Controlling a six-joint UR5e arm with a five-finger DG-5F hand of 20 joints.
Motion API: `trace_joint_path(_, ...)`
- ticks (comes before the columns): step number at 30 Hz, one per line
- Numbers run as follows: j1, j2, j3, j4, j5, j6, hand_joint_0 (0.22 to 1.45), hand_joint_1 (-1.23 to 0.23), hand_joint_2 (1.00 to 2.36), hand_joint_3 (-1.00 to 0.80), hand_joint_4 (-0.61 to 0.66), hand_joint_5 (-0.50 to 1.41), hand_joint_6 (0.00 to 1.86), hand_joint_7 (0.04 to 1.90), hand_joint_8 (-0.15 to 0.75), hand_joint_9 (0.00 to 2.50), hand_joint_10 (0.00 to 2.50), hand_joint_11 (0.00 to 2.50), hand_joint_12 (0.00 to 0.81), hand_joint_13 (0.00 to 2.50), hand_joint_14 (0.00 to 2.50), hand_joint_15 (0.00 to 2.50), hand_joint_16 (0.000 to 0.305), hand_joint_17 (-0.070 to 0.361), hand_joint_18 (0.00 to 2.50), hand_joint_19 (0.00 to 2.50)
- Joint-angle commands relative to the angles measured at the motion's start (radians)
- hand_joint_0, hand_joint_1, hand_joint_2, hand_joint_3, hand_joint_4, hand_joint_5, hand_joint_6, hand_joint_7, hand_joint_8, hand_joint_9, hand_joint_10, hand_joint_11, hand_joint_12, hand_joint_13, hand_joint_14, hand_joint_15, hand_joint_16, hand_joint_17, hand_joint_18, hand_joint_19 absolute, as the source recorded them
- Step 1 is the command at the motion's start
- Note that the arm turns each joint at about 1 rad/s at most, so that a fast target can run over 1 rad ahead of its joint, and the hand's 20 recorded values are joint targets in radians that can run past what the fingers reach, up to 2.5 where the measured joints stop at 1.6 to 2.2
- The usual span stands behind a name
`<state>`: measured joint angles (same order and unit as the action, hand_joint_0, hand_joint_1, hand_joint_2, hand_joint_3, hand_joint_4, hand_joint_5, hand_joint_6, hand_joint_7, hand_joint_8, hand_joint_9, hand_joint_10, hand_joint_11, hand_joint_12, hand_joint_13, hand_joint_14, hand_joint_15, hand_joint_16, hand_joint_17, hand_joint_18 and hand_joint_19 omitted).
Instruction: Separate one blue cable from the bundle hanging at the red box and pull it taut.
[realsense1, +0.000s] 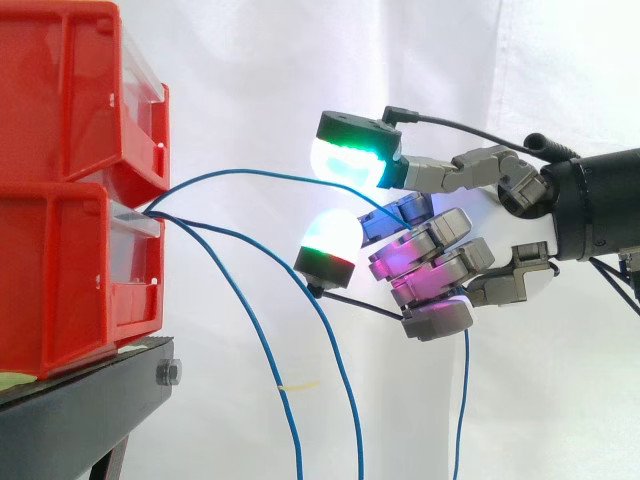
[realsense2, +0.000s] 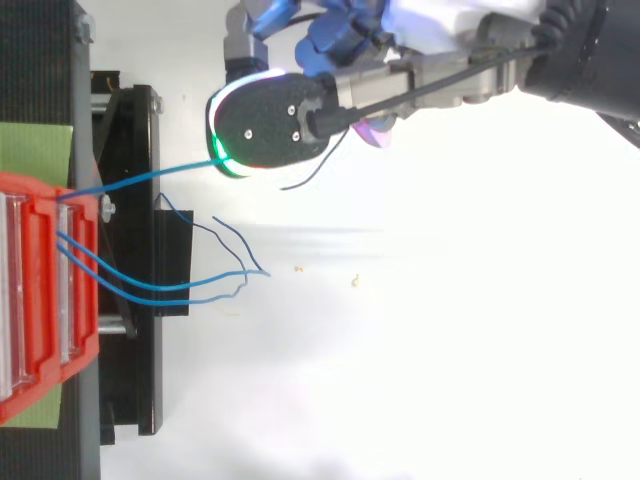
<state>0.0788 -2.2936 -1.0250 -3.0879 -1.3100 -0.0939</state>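
One blue cable (realsense1: 240, 172) ran from the red box (realsense1: 60, 280) into the hand (realsense1: 440, 250), held level from the right, its curled fingers (realsense1: 440, 275) closed round it.

Bright, even light fills both views. In the side view the white curtain (realsense1: 300, 80) right of the red bins (realsense1: 70, 200) is almost washed out, with only faint grey folds. The black stand (realsense1: 80, 410) under the bins stays dark. The hand (realsense1: 440, 262) adds its own light: its fingertips (realsense1: 350, 160) glow green and white, and magenta spills over the fingers. From above, each loose blue cable (realsense2: 170, 290) right of the bins bends over and hangs down, its lower part looking thinner and darker against the glaring white surface (realsense2: 450, 350).
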Motion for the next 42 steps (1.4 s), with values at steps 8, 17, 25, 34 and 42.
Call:
trace_joint_path(8,0.018,0.008,0.000,-0.002,-0.002,-0.001,0.51,-0.65,1.00,-0.50,0.24,-0.21,0.90,1.00,0.353,0.82,2.25,1.19,0.366,1.06,2.07,1.25,0.049,0.111,1.25,1.37)
trace_joint_path(17,0.036,0.026,0.000,-0.009,0.003,-0.009,0.59,-0.66,1.00,-0.48,0.21,-0.21,0.91,1.04,0.328,0.84,2.17,1.24,0.346,1.08,1.98,1.32,0.043,0.097,1.23,1.40)
trace_joint_path(25,0.042,0.026,0.005,-0.011,0.012,-0.006,0.63,-0.71,1.02,-0.27,0.18,-0.20,0.92,1.11,0.328,0.84,2.17,1.28,0.338,1.09,1.95,1.35,0.043,0.097,1.24,1.37)
trace_joint_path(34,0.052,0.026,0.005,-0.008,0.037,-0.004,0.66,-0.74,1.02,-0.15,0.08,-0.21,0.95,1.16,0.317,0.84,2.18,1.29,0.332,1.10,1.91,1.38,0.044,0.099,1.24,1.38)
trace_joint_path(42,0.053,0.025,0.005,-0.006,0.035,-0.006,0.61,-0.71,1.00,-0.50,0.17,-0.20,0.93,1.07,0.319,0.84,2.14,1.26,0.337,1.11,1.81,1.41,0.045,0.100,1.21,1.36)
